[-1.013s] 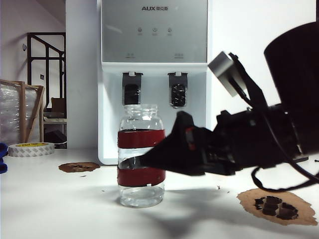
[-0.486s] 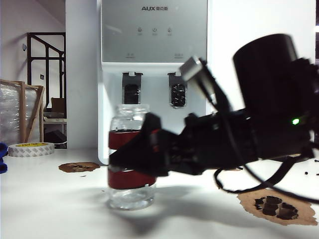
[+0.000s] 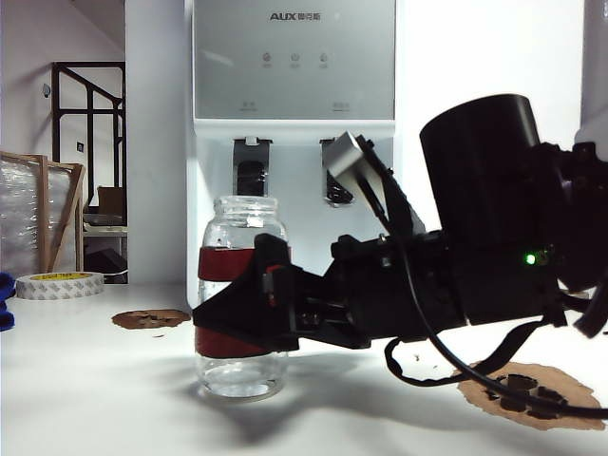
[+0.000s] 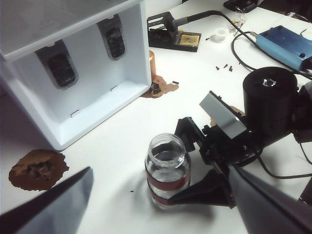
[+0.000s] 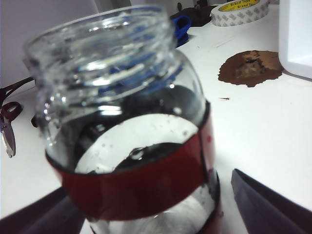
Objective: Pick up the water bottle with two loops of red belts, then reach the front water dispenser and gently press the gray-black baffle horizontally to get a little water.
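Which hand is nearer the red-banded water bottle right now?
Right. The right hand straddles the water bottle, open fingers either side; the left hand hangs open above and apart.

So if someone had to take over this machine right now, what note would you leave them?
Right gripper: open, jaws on either side of the water bottle, not yet closed on it.
Left gripper: open, holding nothing, above the table short of the bottle.
Bottle: upright on the table, in front of the water dispenser.
Done: the approach.
Left: grip, lift, carry to the dispenser, gently press a dark lever.
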Motion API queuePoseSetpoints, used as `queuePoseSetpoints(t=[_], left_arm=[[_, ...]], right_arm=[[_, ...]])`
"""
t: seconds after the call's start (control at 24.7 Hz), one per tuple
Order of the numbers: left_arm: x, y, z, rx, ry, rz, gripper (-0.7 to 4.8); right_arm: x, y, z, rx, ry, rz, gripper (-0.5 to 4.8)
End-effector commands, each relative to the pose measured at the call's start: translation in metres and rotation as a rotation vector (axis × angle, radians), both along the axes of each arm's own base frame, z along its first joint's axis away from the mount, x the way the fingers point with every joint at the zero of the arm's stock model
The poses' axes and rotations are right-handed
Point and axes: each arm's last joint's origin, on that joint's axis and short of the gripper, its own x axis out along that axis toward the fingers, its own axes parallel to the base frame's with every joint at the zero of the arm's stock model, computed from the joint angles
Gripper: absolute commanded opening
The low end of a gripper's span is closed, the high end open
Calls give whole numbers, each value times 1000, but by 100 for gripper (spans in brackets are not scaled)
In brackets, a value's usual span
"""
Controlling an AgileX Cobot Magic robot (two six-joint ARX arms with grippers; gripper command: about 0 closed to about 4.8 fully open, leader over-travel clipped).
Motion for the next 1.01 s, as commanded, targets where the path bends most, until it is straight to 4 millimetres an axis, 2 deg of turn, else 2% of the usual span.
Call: queuePoseSetpoints(t=[0.04,0.2,0.24,0.28,0.41,0.49,0.57,0.65,0.81,0.89,1.01], left_arm=[[0,0,3,-6,-12,-7,479],[0,0,3,-5,-12,-6,479],[0,0,3,-5,-13,-6,479],[0,0,3,-5,-13,-6,479],[0,0,3,-4,-13,-4,479],[0,0,3,-4,-13,-4,479],[0,0,3,-4,-13,-4,479],[0,0,3,-4,-14,-4,479],[0,0,3,-2,-15,-5,479],[0,0,3,-2,-15,-5,479],[0,0,3,-2,-15,-5,479]], right_arm=[[1,2,4,23,-16,11,479],[0,2,5,35,-23,38,479],[-1,2,6,42,-28,50,457],[-1,2,6,49,-32,65,387],[-1,3,8,59,-42,70,372],[-1,2,8,59,-43,68,340],[-1,3,8,60,-43,69,339],[-1,3,8,60,-44,71,301],[-1,3,8,62,-47,71,273],[-2,2,9,63,-68,73,215],[-2,1,10,58,-83,63,206]])
